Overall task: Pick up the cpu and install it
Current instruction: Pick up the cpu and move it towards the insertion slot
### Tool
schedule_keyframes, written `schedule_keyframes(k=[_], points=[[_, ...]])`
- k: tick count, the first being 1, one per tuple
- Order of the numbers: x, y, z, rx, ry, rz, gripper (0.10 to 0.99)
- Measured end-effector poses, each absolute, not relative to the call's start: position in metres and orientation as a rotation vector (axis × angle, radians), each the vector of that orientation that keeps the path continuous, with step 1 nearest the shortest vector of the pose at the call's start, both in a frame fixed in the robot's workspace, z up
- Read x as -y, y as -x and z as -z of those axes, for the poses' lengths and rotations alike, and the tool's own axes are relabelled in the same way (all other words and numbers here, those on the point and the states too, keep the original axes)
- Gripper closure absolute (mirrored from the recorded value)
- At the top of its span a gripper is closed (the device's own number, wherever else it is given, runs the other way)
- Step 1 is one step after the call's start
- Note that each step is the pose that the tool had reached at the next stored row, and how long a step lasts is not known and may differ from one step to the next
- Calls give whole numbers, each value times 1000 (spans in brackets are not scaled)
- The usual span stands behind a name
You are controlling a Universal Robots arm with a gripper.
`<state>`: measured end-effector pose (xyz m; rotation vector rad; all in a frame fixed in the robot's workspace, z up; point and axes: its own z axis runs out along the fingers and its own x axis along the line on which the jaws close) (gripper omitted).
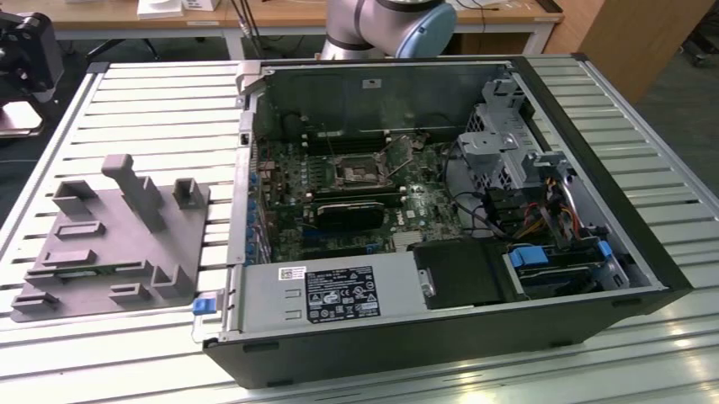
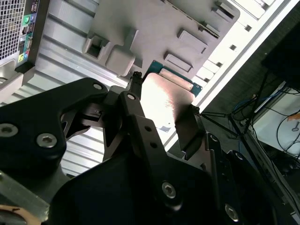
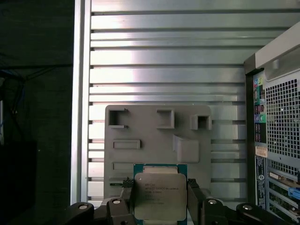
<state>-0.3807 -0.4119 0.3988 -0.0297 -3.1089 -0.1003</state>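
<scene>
**Exterior view.** An open computer case (image 1: pixel 450 337) lies on its side on a slatted metal table (image 1: pixel 146 93), from the middle of the frame to the exterior view's right. The motherboard (image 1: pixel 337 210) is exposed inside. A square socket (image 1: pixel 359 173) sits near its middle, too small to tell how its cover stands or what is in it. A grey fixture block (image 1: pixel 113 244) rests on the slats at the exterior view's left, beside the case and not touching it. One grey and blue joint of the arm (image 1: pixel 388 25) is at the upper middle, and part of the black gripper, with the cpu, shows at the upper left edge.

**First wrist view.** The camera looks down on the table from high up. The gripper (image 3: pixel 159 193) pinches the cpu (image 3: pixel 159 197) by two opposite edges, with a black finger (image 3: pixel 193 199) on each side. The silver top faces the camera and a green rim shows at the far edge. The near edge is cut off by the frame. The cpu is in the air, clear of the fixture block lying on the slats behind it. The case's rear panel stands beside the block and is partly cut off.

**Second wrist view.** The same grip is seen from close in. Glare washes out the cpu's metal top, and a blue-green edge shows at its far end. The black gripper body hides its near part. The fixture block and one corner of the case lie beyond.
</scene>
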Motion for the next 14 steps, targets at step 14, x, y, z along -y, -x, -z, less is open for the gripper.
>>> schedule_keyframes(k=[14], points=[[412, 370, -399, 3109, 30, 100, 549]])
